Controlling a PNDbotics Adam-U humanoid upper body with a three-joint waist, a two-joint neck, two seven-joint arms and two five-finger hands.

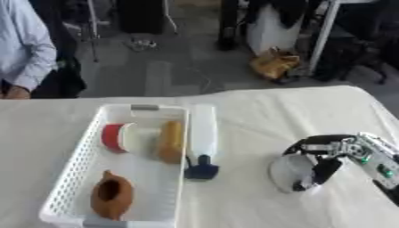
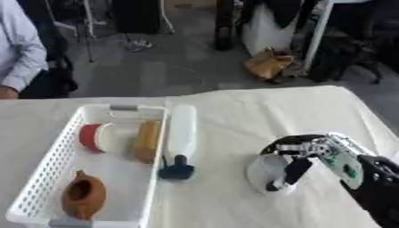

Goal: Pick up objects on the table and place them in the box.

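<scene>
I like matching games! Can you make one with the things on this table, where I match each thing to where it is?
Things:
1. brown pot
2. red and white can
3. white bottle
4. clear cup

Places:
A. lying on the cloth just outside the basket's right wall
B. in the right hand
C. in the near end of the basket
D. in the far end of the basket, beside a tan roll

Pairs: 1-C, 2-D, 3-A, 4-B
</scene>
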